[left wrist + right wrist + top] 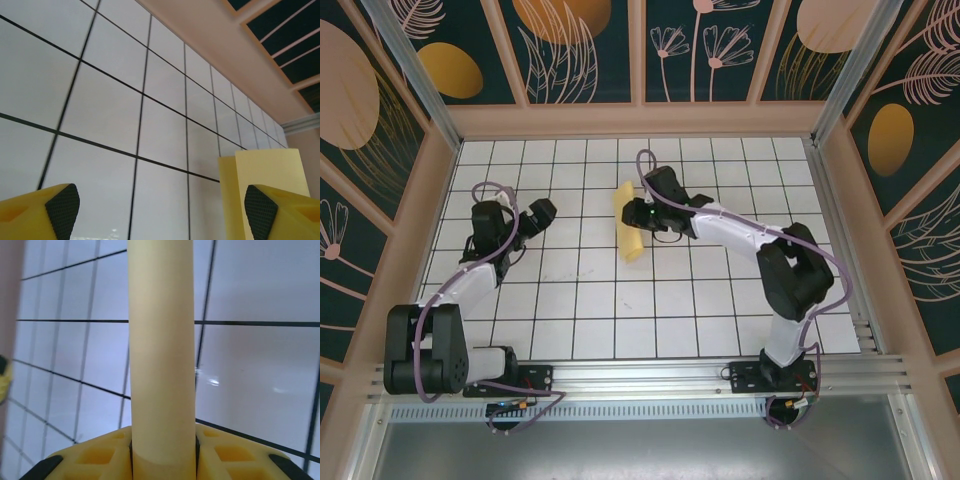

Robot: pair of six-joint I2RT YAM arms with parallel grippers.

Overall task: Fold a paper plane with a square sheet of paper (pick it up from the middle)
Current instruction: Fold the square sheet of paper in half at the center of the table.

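Observation:
The square sheet of paper [631, 222] is pale yellow and bent into a long narrow loop, standing off the white grid table [580, 300] near its middle. My right gripper [642, 215] is shut on it: in the right wrist view the paper [161, 340] bulges up as a rounded band from between the pressed-in fingers of the right gripper [162, 456]. My left gripper [544, 212] is open to the left of the sheet, apart from it. In the left wrist view its gripper [161, 212] has nothing between its pads, and the paper [267, 167] shows beyond the right finger. The paper plane is out of view.
A raised pinkish wall [640, 122] borders the table at the back and both sides. The arm bases sit on a metal rail [650, 380] at the near edge. White tiles lie bare in front of the sheet and around the left gripper.

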